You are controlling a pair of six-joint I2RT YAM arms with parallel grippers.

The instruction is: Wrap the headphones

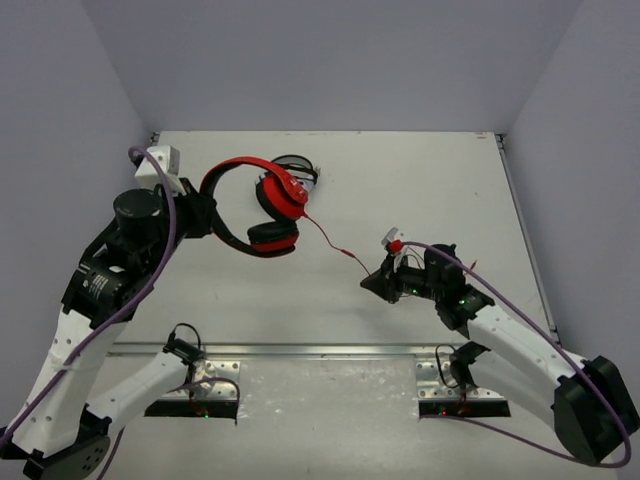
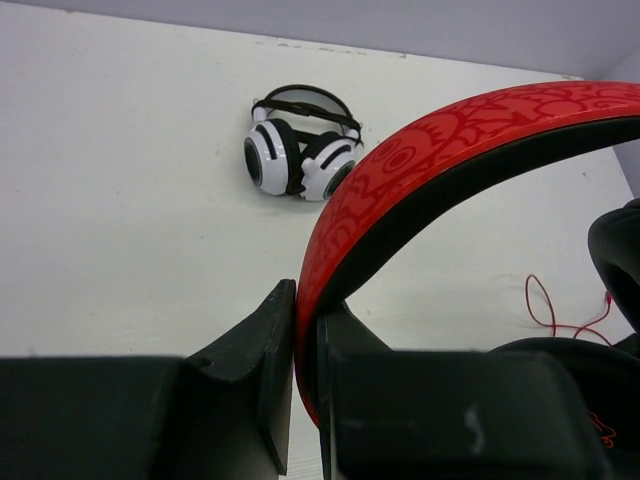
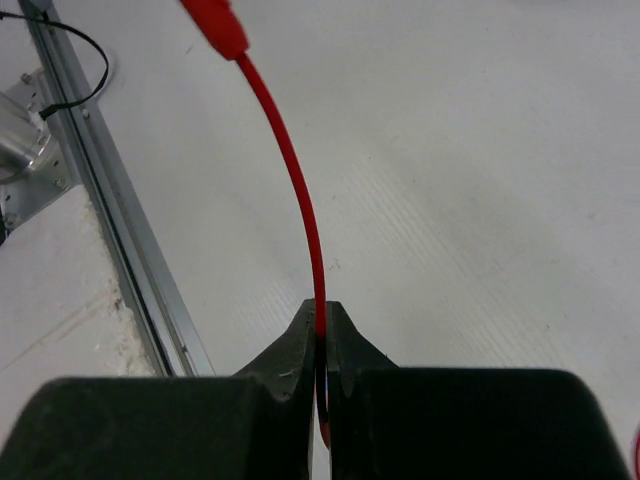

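The red headphones (image 1: pixel 262 205) with black ear pads are held up at the left rear of the table. My left gripper (image 1: pixel 200 213) is shut on their red headband (image 2: pixel 400 190), pinched between the fingers. The thin red cable (image 1: pixel 328 240) runs from the ear cups to the right. My right gripper (image 1: pixel 375 283) is shut on that cable (image 3: pixel 300 200) near its in-line control (image 3: pixel 218 25), just above the table.
White-and-black striped headphones (image 2: pixel 298 150) lie at the back behind the red ones (image 1: pixel 297 168). A metal rail (image 1: pixel 320 351) runs along the table's near edge. Grey walls enclose the left, rear and right sides.
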